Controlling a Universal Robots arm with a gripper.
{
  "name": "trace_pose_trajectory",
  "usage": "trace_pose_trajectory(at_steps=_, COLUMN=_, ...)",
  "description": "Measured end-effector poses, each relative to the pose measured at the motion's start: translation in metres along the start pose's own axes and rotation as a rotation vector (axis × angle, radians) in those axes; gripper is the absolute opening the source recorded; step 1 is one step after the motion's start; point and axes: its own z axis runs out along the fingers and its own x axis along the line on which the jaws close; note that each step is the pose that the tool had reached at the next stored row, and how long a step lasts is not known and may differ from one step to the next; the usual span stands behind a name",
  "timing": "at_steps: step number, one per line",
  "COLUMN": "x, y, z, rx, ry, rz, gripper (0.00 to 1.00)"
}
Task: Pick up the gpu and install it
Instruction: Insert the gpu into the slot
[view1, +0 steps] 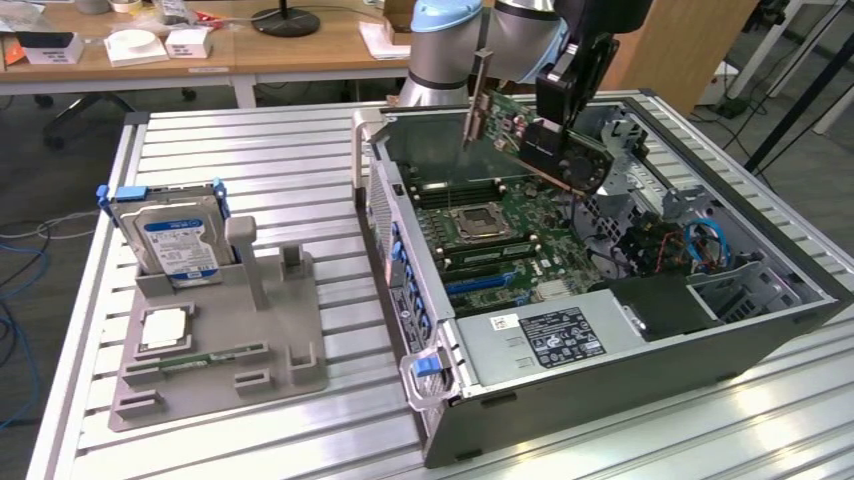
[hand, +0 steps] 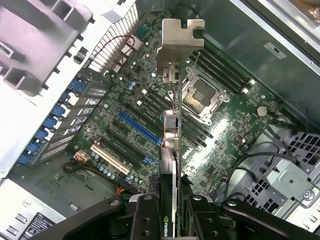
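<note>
The gpu (view1: 534, 135) hangs in the air above the open computer case (view1: 641, 370), at about 1 o'clock in the exterior view. It is clear of the motherboard (view1: 487, 240) below it and seated in no slot. My end effector (view1: 558, 100) is clamped on it, one finger on each flat face. The card is tilted, with its green board facing the exterior view's left and its silver bracket (view1: 474, 100) at the 9 o'clock end, pointing down toward the case.

Through the wrist view I see the gpu (hand: 172, 150) edge-on, running straight out from the end effector (hand: 172, 202). The black fingers (hand: 145, 210) press against both sides, and the bracket (hand: 180, 37) is at the far end. Beneath the card lie the CPU socket (hand: 200, 95) and the blue expansion slot (hand: 140, 127), both uncovered.

On the tabletop (view1: 267, 150), at 9 o'clock from the case, a grey parts holder (view1: 267, 340) carries the blue-labelled hard drive (view1: 180, 240) standing upright. A RAM stick (view1: 200, 357) lies flat in it at 6 o'clock from the drive.
</note>
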Motion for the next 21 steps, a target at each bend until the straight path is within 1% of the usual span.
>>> trace_pose_trajectory(at_steps=10, x=-0.0007, y=0.0009, z=0.0002, rx=0.0000, ry=-0.0009, rz=-0.032, gripper=0.26)
trace_pose_trajectory(at_steps=21, x=-0.0011, y=0.0016, z=0.0006, rx=-0.0002, ry=-0.0028, rz=-0.108, gripper=0.26)
